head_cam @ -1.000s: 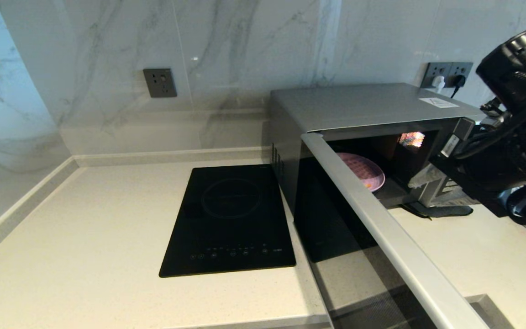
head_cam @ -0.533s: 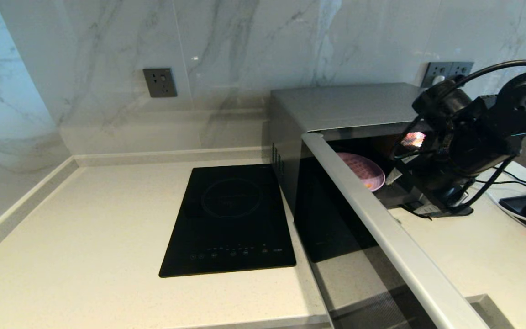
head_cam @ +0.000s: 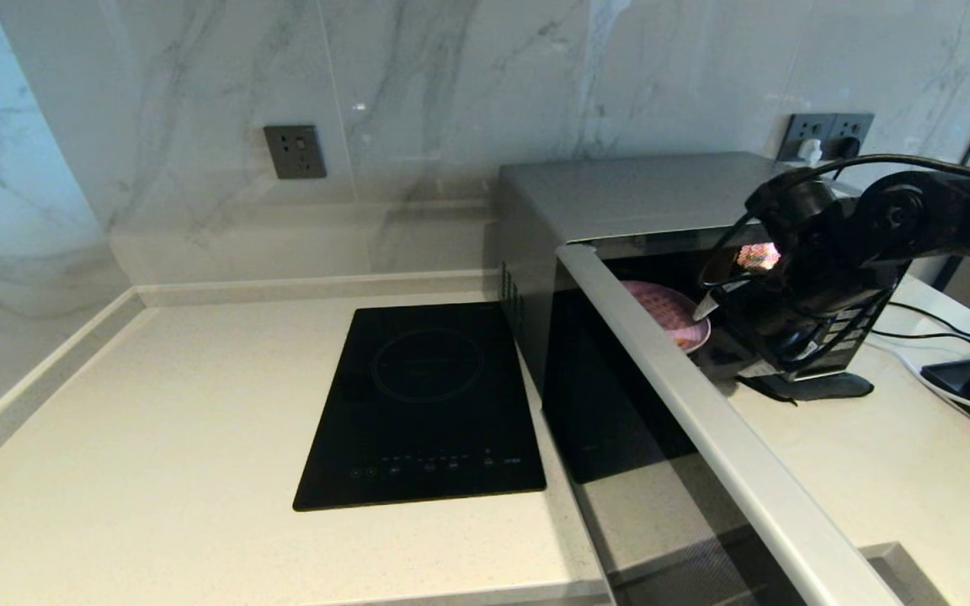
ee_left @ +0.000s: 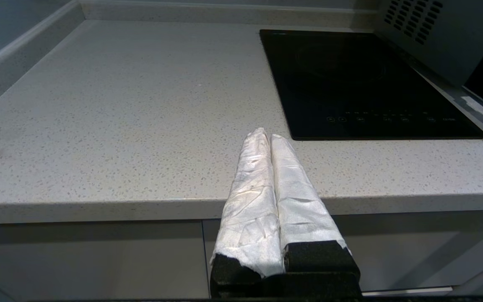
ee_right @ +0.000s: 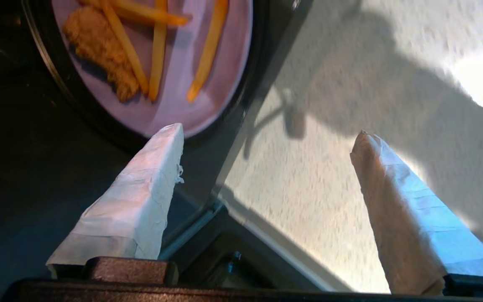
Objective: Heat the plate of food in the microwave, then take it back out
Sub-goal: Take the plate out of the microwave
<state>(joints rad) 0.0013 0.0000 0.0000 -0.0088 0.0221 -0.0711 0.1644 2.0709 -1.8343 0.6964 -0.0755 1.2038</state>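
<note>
The right gripper's (ee_right: 266,134) two white-wrapped fingers (ee_right: 149,176) are spread wide apart and hold nothing; one fingertip sits just at the near edge of the plate of food (ee_right: 208,84), the other over the pale countertop (head_cam: 157,421) outside the oven. In the head view this right gripper (head_cam: 708,307) reaches into the mouth of the microwave (head_cam: 645,198), whose door (head_cam: 704,438) stands swung fully open toward the camera. The lilac plate of food (head_cam: 670,313) rests inside the oven on the dark turntable, with orange fries and a crumbly piece on it. The left gripper (ee_left: 268,138) is parked low at the counter's front edge, its fingers pressed together and empty, near the black induction hob (head_cam: 426,404). Judging from this, the plate is already in the microwave, and whether it has been heated cannot be told. Grasping it and bringing it out to the counter remain.
</note>
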